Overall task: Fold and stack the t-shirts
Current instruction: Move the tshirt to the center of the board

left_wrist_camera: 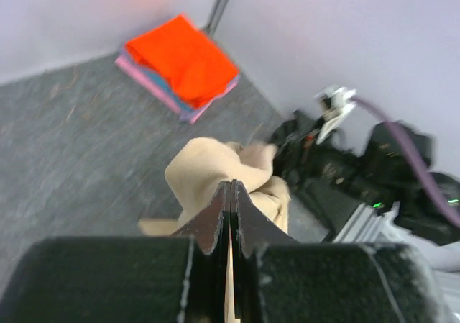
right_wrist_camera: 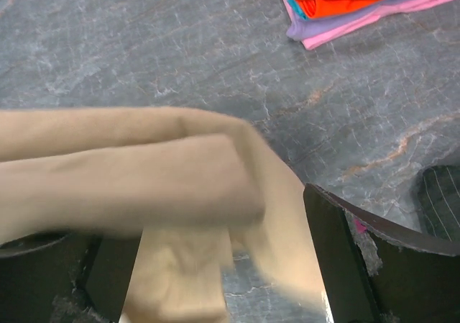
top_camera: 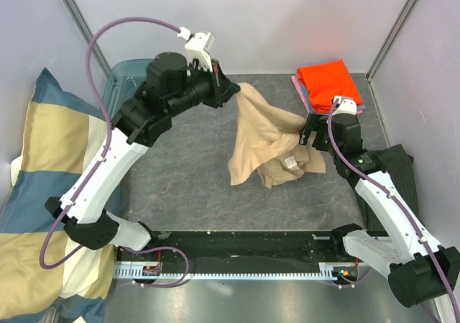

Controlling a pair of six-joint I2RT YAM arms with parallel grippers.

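Because the shirt point(top_camera: 266, 147) likely needs spreading before any fold, it hangs over mid-table point(top_camera: 187, 186) with its lower part heaped there. The right gripper point(top_camera: 307, 130) is spread wide around a fold, not pinching it. Farther back, the left gripper point(top_camera: 231, 89), pressed together on an upper edge, holds it aloft. The stack point(top_camera: 327, 82), orange on top, waits at the far right corner. The bin point(top_camera: 118, 78) sits far left, and I cannot tell its contents.

Left arm point(top_camera: 126, 147) raised, jaws clamped; right arm point(top_camera: 384, 201) low, jaws wide apart.
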